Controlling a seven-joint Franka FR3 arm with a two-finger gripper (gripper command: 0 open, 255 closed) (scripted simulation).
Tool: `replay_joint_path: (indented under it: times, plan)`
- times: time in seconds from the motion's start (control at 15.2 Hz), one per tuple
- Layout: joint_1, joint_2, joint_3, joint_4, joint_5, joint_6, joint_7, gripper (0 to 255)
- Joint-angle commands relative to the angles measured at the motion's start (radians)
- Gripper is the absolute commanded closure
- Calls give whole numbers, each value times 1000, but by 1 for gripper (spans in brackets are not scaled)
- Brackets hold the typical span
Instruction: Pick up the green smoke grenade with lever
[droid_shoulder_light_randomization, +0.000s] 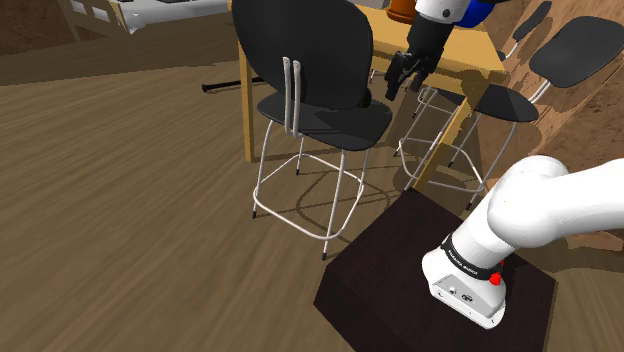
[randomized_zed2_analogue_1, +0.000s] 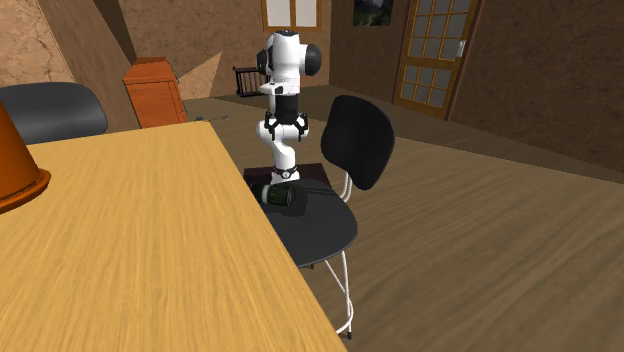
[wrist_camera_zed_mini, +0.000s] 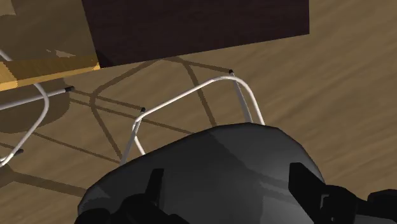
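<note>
1. First, nearest in the second exterior view: wooden table (randomized_zed2_analogue_1: 130, 250), spreading across the near left, with an orange pot-like thing (randomized_zed2_analogue_1: 15, 165) on it at the left edge.
2. Just past the table's right edge: black chair (randomized_zed2_analogue_1: 358, 140) on thin white metal legs, its round seat tucked close beside the tabletop.
3. On that seat, near the table's edge: green smoke grenade (randomized_zed2_analogue_1: 280, 196), dark green, lying on its side; lever too small to make out.
4. Higher up over the seat, apart from the grenade: gripper (randomized_zed2_analogue_1: 285, 128), pointing down, jaws spread wide and clasping nothing. Same in the wrist view: fingers (wrist_camera_zed_mini: 302, 184) standing apart above the dark seat.
5. Farther back: dark stand (droid_shoulder_light_randomization: 400, 270) on the wooden floor, carrying the white arm (randomized_zed2_analogue_1: 285, 60).
6. Farthest: brown walls, an orange cabinet (randomized_zed2_analogue_1: 155, 92) at the left, a panelled door (randomized_zed2_analogue_1: 432, 45) at the right.
</note>
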Motion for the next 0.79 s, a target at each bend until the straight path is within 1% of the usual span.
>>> replay_joint_path:
  times: [0.0,0.2,0.4,0.53,0.73]
  plan:
    - [0,0,0,0,0,0,0,0]
    - [45,67,-97,7,-64,70,-251,0]
    - [96,156,-188,40,-111,140,-498,0]
    - [133,224,-244,73,-129,184,-661,0]
    - [192,336,-318,136,-136,244,-907,0]
